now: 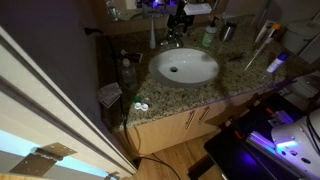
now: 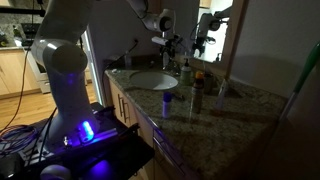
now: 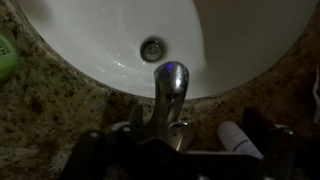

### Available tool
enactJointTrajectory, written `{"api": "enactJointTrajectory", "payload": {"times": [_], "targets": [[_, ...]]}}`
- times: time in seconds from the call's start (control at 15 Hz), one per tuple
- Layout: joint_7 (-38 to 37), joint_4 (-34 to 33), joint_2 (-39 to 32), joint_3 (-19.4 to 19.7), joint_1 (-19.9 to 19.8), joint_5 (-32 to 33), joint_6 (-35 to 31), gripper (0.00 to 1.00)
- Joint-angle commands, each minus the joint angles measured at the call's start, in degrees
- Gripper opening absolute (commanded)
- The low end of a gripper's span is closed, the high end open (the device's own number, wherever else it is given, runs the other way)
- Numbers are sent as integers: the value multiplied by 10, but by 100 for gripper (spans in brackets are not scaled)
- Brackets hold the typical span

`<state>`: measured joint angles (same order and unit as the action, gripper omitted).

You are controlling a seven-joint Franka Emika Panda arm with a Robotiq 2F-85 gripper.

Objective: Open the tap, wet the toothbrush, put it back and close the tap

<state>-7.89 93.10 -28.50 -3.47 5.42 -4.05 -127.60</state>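
The gripper [image 3: 180,152] hangs just over the tap [image 3: 170,92], jaws spread wide and empty. The tap stands at the back rim of the basin [image 3: 90,45], its spout pointing toward the drain [image 3: 152,48]. The danger: a finger slides off the slick chrome top, or nudges the slim white toothbrush [image 3: 240,140] just beside it (light, likely to topple) — perhaps on into the basin.

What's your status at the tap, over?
Claw open over the tap, nothing held. No water seen running into the basin. White toothbrush close beside the tap, near one finger.
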Motion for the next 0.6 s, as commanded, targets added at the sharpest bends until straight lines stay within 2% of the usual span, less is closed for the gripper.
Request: {"api": "enactJointTrajectory", "payload": {"times": [0.0, 0.07, 0.53], "targets": [[-21, -22, -20, 8, 3, -1, -35, 100], [-10, -6, -5, 5, 2, -1, -20, 100], [-23, -15, -19, 7, 2, -3, -18, 100]]}}
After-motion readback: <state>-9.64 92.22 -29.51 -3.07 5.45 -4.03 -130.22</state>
